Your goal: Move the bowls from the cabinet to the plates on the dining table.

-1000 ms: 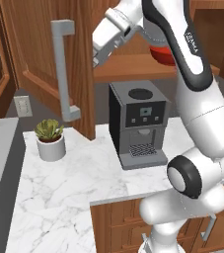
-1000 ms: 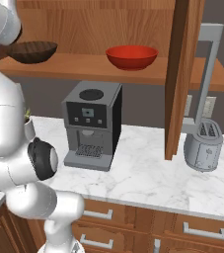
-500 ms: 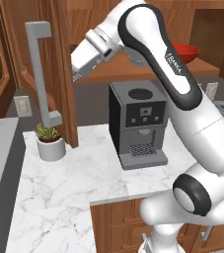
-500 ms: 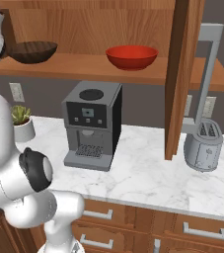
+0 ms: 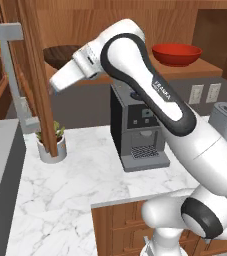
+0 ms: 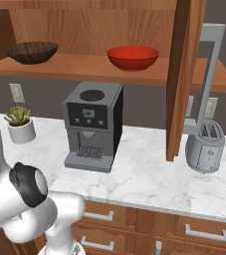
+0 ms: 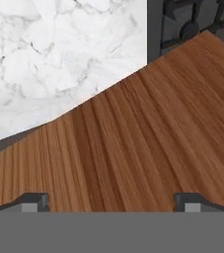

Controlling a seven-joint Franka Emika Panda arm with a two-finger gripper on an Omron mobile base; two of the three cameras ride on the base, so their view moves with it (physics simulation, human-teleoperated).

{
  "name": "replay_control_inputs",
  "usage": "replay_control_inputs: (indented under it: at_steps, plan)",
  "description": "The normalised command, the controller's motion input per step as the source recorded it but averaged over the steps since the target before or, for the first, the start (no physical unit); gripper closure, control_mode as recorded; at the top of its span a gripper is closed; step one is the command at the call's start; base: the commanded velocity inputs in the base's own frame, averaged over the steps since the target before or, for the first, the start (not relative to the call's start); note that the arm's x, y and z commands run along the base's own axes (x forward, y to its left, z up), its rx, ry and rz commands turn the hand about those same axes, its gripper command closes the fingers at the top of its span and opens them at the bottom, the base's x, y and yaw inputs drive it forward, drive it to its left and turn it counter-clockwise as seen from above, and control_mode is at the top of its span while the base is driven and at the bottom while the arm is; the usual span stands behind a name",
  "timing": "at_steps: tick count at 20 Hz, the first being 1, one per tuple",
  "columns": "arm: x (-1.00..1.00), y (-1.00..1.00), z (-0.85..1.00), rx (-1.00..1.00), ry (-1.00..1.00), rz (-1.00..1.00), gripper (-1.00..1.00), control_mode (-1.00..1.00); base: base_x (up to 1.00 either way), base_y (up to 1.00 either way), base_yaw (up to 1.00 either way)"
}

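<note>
The cabinet (image 6: 184, 74) stands open, and both bowls are seen on its wooden shelf above the counter. The red bowl (image 6: 133, 57) is glossy, round and shallow, with a smooth even rim; it sits near the middle of the shelf, above and slightly to the right of the coffee machine (image 6: 92, 125). The dark brown bowl (image 6: 33, 52) shows a wood grain on its outer wall and is of like size; it rests toward the left end of the shelf, well apart from the red one. In the left base view the red bowl (image 5: 176, 53) is seen to the right of the arm, while the brown bowl (image 5: 60, 54) is partly hidden behind the arm's forearm.

The gripper (image 7: 111, 200) is seen in the hand view as two dark fingertips (image 7: 33, 201) set far apart, with nothing between them; a broad wood-grain panel fills the space beyond them. The open cabinet door (image 5: 37, 75) with its long grey bar handle (image 5: 12, 75) hangs at the left of the left base view.

A potted plant (image 6: 20, 123) and a toaster (image 6: 205, 146) stand on the marble counter (image 6: 144, 174).
</note>
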Motion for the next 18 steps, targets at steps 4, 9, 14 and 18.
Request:
replay_control_inputs:
  at_steps: [4,9,14,18]
  plan:
    - [0.01,0.33,0.05,0.03,-0.16,-0.10,-1.00,-1.00,0.00,0.00,0.00]
    - [0.01,0.38,0.00,0.03,-0.14,-0.09,-1.00,-1.00,0.00,0.00,0.00]
    - [0.01,0.36,0.00,0.07,-0.13,-0.08,-1.00,-1.00,0.00,0.00,0.00]
    - [0.04,0.37,-0.06,0.08,-0.09,-0.07,-1.00,-1.00,0.00,0.00,0.00]
